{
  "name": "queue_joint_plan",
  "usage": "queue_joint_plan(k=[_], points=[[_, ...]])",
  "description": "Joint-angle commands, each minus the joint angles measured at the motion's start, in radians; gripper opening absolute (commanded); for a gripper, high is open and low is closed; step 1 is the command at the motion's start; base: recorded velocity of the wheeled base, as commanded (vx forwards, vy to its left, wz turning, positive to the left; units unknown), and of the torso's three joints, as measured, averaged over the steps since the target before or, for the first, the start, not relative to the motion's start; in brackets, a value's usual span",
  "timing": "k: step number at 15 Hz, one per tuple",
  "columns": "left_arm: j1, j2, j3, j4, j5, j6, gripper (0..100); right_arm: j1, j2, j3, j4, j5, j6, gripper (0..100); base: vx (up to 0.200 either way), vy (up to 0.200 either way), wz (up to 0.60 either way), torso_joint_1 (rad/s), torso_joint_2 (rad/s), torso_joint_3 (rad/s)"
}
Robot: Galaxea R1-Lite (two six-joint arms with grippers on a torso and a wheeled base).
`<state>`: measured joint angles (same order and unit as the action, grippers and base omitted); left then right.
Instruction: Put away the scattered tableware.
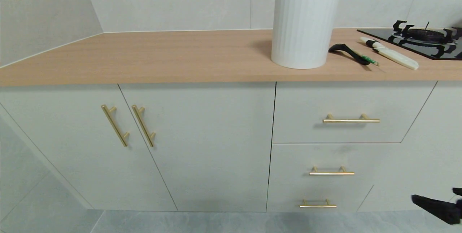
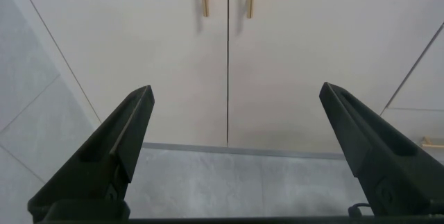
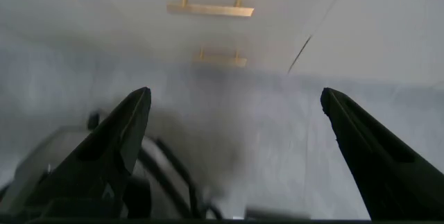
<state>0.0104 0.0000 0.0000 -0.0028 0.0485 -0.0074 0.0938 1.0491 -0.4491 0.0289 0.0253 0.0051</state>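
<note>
White ribbed cylinder (image 1: 305,20) by black utensil (image 1: 352,53), knife (image 1: 391,53); hob (image 1: 422,35) beyond.

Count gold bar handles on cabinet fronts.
5: left door gold handle, right door gold handle, top drawer gold handle, middle drawer gold handle, bottom drawer gold handle. More may lie outside the picture.

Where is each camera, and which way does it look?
Left wrist view: on that wrist, facing the cupboard doors past the open left hand.
Right wrist view: on that wrist, facing the lower drawers past the open right hand.
Head view: on the head, looking down at counter, cupboard doors, drawers; right hand in corner.
Head and left wrist views share the doors' gold handles.
</note>
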Motion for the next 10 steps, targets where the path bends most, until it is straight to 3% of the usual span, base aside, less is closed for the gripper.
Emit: queue_joint_plan(k=[1,5,10], points=[[0.0,0.0,0.0,0.0,0.001,0.0,100,0.03,0.558,-0.146,-0.175,0.002,-0.007,100,0.0,0.0,0.0,0.0,0.0,0.0],[0.0,0.0,0.0,0.0,0.001,0.0,100,0.033,0.836,-0.16,-0.486,-0.007,-0.008,100,0.0,0.0,0.0,0.0,0.0,0.0],[0.0,0.0,0.0,0.0,0.001,0.0,100,0.086,1.006,-0.14,-0.721,-0.084,-0.002,100,0.0,0.0,0.0,0.0,0.0,0.0]])
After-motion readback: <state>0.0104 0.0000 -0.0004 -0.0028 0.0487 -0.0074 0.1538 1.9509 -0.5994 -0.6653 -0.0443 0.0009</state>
